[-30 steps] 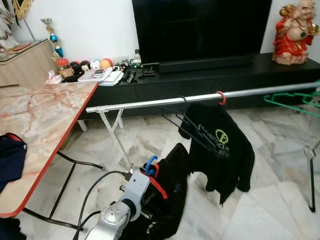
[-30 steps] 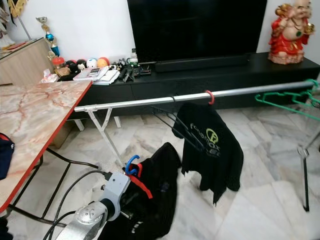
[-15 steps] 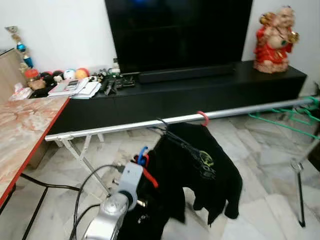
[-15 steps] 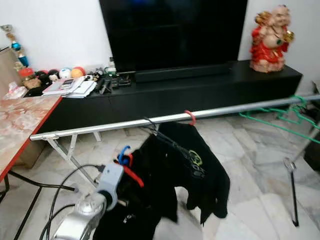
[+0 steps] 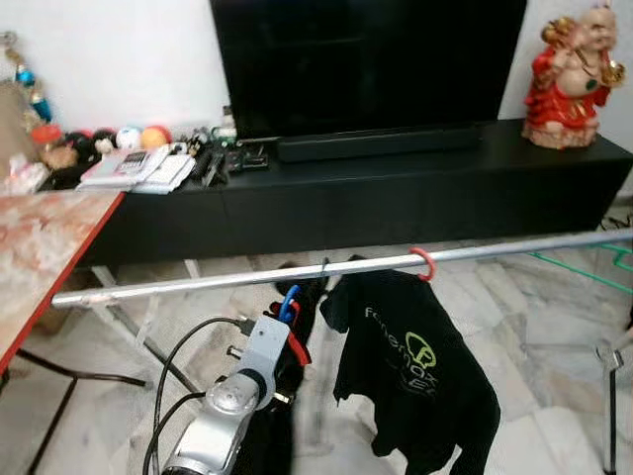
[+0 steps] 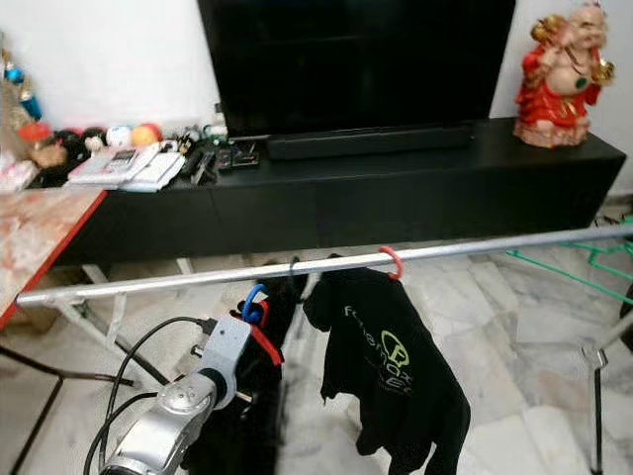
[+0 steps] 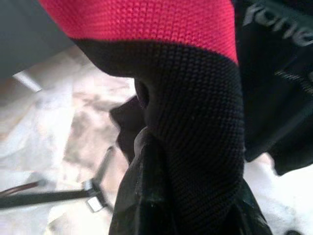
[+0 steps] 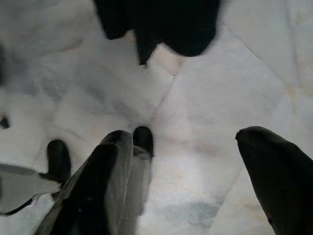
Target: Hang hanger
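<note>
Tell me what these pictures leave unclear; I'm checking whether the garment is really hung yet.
- Left gripper: in the left eye view its fingers are buried in a dark garment; the left wrist view is blocked by red-and-black fabric.
- Whether that garment's hanger hook is over the rail: this much is clear, it isn't yet.
- Green hangers: cut off by the right edge.
- Items on the TV console: too small and blurred.
</note>
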You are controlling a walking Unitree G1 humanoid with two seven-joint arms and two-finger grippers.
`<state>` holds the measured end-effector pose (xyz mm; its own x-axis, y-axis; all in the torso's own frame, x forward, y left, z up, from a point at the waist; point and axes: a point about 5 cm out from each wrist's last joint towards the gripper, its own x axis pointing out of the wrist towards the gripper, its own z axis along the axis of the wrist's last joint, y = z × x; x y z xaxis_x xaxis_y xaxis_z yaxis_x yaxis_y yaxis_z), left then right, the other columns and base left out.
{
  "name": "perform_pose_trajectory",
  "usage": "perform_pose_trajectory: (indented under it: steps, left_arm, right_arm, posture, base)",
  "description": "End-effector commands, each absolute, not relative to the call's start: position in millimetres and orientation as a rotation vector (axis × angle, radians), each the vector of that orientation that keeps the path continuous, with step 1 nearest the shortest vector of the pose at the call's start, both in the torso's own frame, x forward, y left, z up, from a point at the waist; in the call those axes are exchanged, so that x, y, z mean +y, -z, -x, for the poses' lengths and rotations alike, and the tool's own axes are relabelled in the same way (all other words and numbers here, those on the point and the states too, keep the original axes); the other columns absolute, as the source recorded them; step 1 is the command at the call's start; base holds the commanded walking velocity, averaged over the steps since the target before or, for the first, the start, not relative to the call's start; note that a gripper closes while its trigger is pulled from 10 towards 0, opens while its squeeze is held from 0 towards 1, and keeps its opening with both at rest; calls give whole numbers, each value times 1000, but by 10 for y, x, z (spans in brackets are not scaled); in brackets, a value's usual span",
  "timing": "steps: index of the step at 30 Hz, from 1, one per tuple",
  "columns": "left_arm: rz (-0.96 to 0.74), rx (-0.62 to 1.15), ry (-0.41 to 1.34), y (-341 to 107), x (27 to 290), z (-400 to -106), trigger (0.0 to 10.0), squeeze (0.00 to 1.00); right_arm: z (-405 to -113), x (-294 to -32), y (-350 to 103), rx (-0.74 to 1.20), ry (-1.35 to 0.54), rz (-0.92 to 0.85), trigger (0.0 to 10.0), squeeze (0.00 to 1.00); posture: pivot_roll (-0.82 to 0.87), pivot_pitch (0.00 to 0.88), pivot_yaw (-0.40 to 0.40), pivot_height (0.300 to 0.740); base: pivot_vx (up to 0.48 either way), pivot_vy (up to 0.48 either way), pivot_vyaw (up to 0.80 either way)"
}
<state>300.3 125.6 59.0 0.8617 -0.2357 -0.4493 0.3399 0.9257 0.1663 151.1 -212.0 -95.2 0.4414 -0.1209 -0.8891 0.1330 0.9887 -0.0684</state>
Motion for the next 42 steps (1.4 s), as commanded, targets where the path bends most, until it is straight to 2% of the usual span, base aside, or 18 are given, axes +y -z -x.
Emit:
perform_pose_trajectory:
  steps: [1,8,14,20,33,42]
  left_arm:
    - [-234,391,324,-686,1238,-3064,10000,0]
    - [-277,350,393,-765,1204,-3083,10000,0]
    - [-260,325,318,-850,1262,-3194,10000,0]
    - [-246,316,281,-881,1214,-3300,10000,0]
    - [-242,394,174,-772,1220,-3471,10000,0]
    - [-117,515,127,-616,1143,-3472,10000,0]
  right_arm:
    - [-1455,-2124,973,1118,162,-16,10000,0]
    - [-1458,-2129,971,1113,164,-15,10000,0]
    - [-1459,-2124,971,1114,166,-19,10000,0]
    - [-1466,-2140,966,1114,169,-17,10000,0]
    - [-1473,-2137,966,1120,176,-16,10000,0]
    - [-1474,-2145,964,1121,174,-17,10000,0]
  posture:
    - [74,0,53,740]
    - [72,0,56,740]
    - [75,0,53,740]
    - [70,0,49,740]
    - [62,0,50,740]
    - [59,0,45,740]
  base:
    - [0,0,0]
    - [0,0,0]
    - [0,0,0]
    - [0,0,0]
    - [0,0,0]
    - [0,0,0]
